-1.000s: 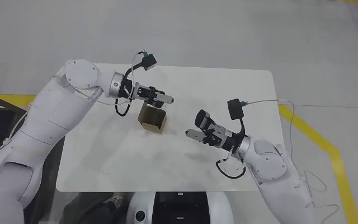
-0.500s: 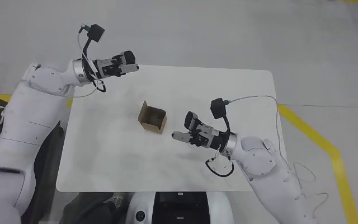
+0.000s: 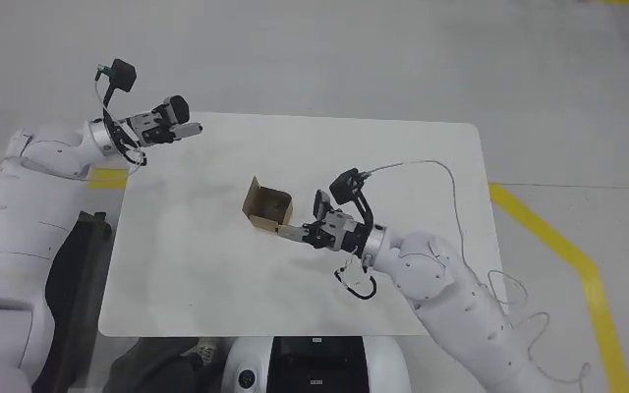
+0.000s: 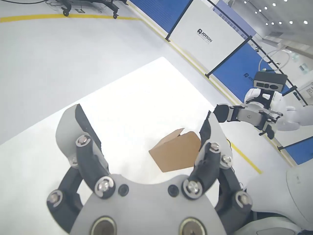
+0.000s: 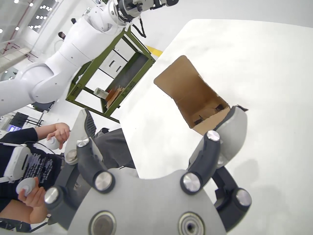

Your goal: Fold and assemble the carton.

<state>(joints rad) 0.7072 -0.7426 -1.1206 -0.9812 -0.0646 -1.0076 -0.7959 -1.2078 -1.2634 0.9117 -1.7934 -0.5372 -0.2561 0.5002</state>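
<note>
Top view, carton point(image 3: 267, 208): we note a small brown box standing upright on the desk point(image 3: 413, 157), near its middle and a little toward the left edge.
Carton top: open. One flap stands up on the side facing the desk's left edge. In the right wrist view we see the bare brown inside.
Right gripper point(image 3: 303, 218): high over the desk, just beside the carton on the side facing the right edge. Jaws are apart.
Right gripper, one finger point(image 5: 233, 121): its tip lies at the carton's near corner. It does not touch the cardboard but only overlaps it in the picture.
Left gripper point(image 3: 189, 116): over the desk's far left corner, well apart from the carton. Jaws are apart, gripping nothing.
Left wrist view: we look past the spread jaws at the carton, with a closed side wall toward the camera and the raised flap behind it.
Green cart point(image 5: 110, 81): on the floor beside the desk's left edge.
Yellow line point(image 3: 560, 246): on the floor beyond the desk's right edge.
</note>
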